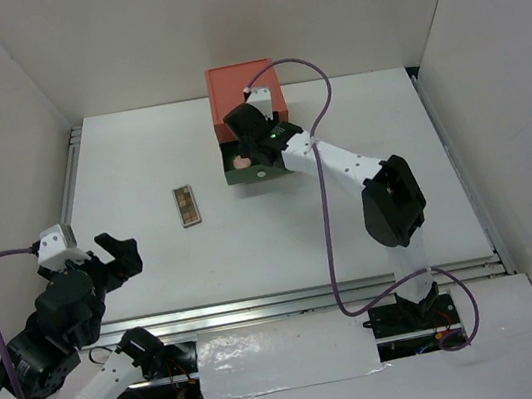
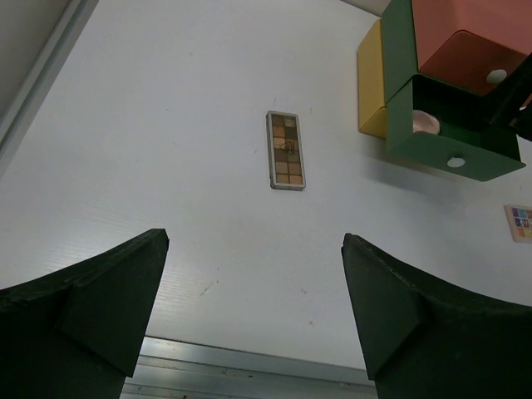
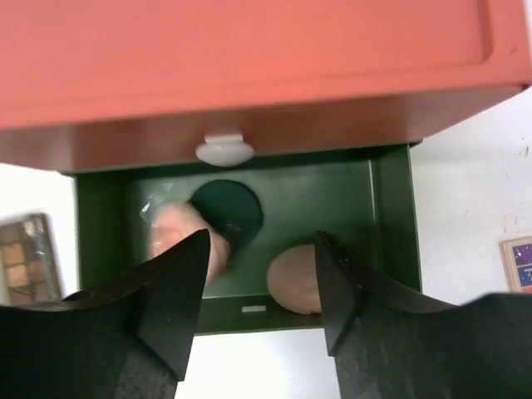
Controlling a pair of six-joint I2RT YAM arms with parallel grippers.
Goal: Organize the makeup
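The drawer box (image 1: 244,97) stands at the back middle with its green drawer (image 1: 241,175) pulled open. My right gripper (image 1: 257,143) hangs open and empty over that drawer (image 3: 391,216). Inside lie a dark green round compact (image 3: 226,212), a blurred peach puff (image 3: 170,237) at the left and a second peach puff (image 3: 293,278) at the front. A brown eyeshadow palette (image 1: 187,205) lies on the table left of the box. My left gripper (image 1: 118,253) is open and empty near the front left, and the palette (image 2: 285,150) lies far ahead of it. The tubes are out of view.
A multicolour palette (image 2: 520,223) lies right of the box, also at the right edge of the right wrist view (image 3: 517,264). A yellow drawer (image 2: 371,79) sits under the green one. White walls enclose the table (image 1: 140,169). A metal rail (image 1: 302,300) runs along the front.
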